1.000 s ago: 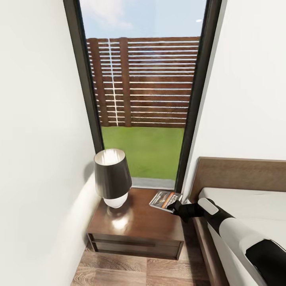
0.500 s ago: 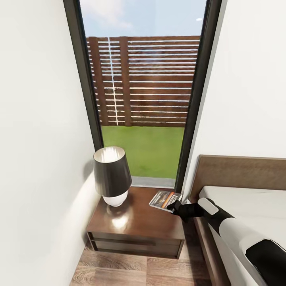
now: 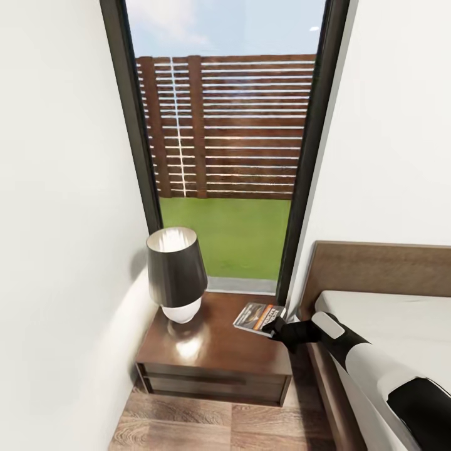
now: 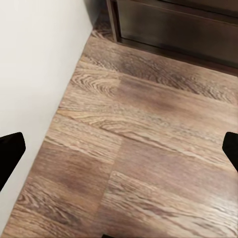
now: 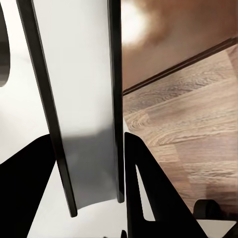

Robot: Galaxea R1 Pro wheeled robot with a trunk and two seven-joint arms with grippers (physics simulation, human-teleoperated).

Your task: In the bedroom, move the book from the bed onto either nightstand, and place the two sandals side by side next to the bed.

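Presently the right gripper [image 3: 274, 325] clamped the thick orange-and-black hardcover book [image 3: 255, 316] over the glossy dark-brown nightstand [image 3: 213, 357], its long axis running toward the window [image 3: 225, 156]; the left gripper [image 4: 119, 148] stood apart.

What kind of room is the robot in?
Most likely a bedroom: there is a bed with a wooden headboard, a nightstand beside it, and a lamp standing on that nightstand.

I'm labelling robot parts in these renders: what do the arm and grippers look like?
The right arm has a glossy white shell, a black elbow section and a black wrist with a white oval patch. The right gripper is black; its fingers are flat, dark, tapering blades. The left gripper's fingertips are also black. No cables or markings show.
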